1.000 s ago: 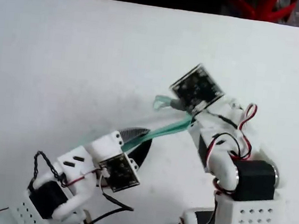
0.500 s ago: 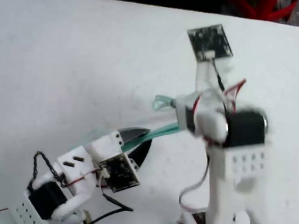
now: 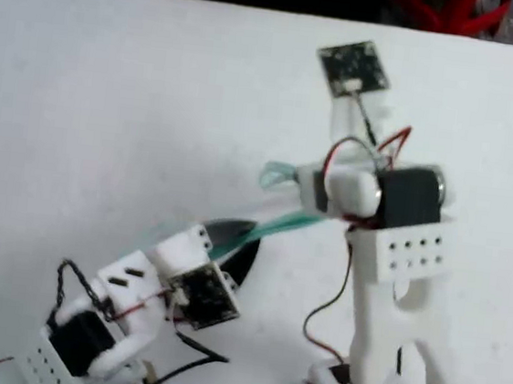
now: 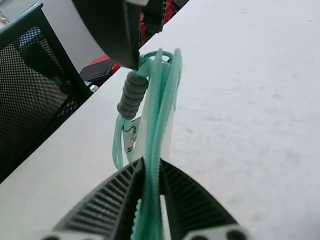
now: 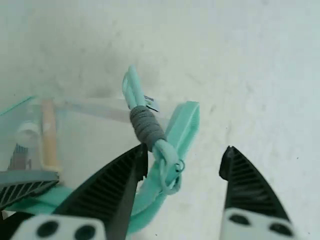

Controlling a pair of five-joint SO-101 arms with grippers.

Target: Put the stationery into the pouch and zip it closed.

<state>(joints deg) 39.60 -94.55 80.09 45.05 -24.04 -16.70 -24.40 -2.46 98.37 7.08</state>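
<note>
1. High view: the left pincer (image 3: 233,237) grips the pouch (image 3: 286,221), which stretches ahead of it to beneath the right arm (image 3: 393,202).
2. Left wrist view: its jaws are pressed tight on the pouch's teal edge, with the pull cord (image 4: 132,95) just ahead.
3. Right wrist view: the right pincer (image 5: 185,152) gapes wide, holding nothing; the pull cord (image 5: 146,125) lies between its fingers.

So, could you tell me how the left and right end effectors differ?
The left end effector is shut on the green-edged pouch; the right end effector is open, gripping nothing. The left holds one end; the right is at the other, beside the zip cord. Both have ribbed fingers.
</note>
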